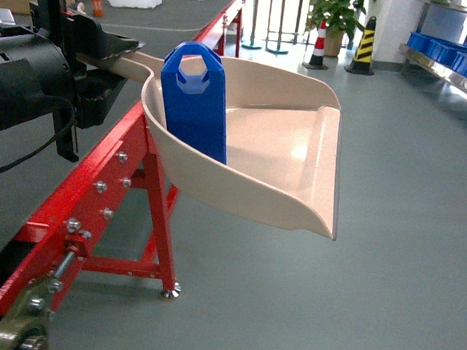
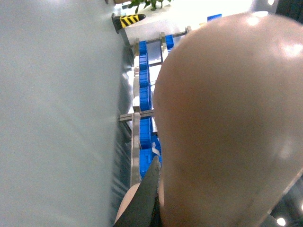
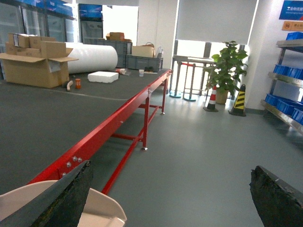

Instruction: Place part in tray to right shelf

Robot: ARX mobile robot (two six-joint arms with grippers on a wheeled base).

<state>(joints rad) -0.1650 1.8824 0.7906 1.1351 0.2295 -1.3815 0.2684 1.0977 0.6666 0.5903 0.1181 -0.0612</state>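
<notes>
The left gripper (image 1: pixel 106 50) was clamped on the tray (image 1: pixel 275 158) by its handle; the right gripper (image 3: pixel 170 198) hung with jaws apart. The part (image 1: pixel 195 100) leaned upright inside, likely light, rigid and prone to sliding on glossy plastic. Beyond lay grey floor (image 1: pixel 404 259), a red-framed table (image 1: pixel 96 189), then the right shelf (image 1: pixel 454 58) far off.

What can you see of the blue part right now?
The blue part is a bright-blue, plastic-looking block shaped like a small jerrycan, with a chamfered top and a handle-like cut-out hole. It stands nearly upright inside the cream tray, leaning against the raised curved back wall near the handle end, its base on the tray floor. Only the tray touches it; no gripper is on it. It shows in the head view only.
</notes>
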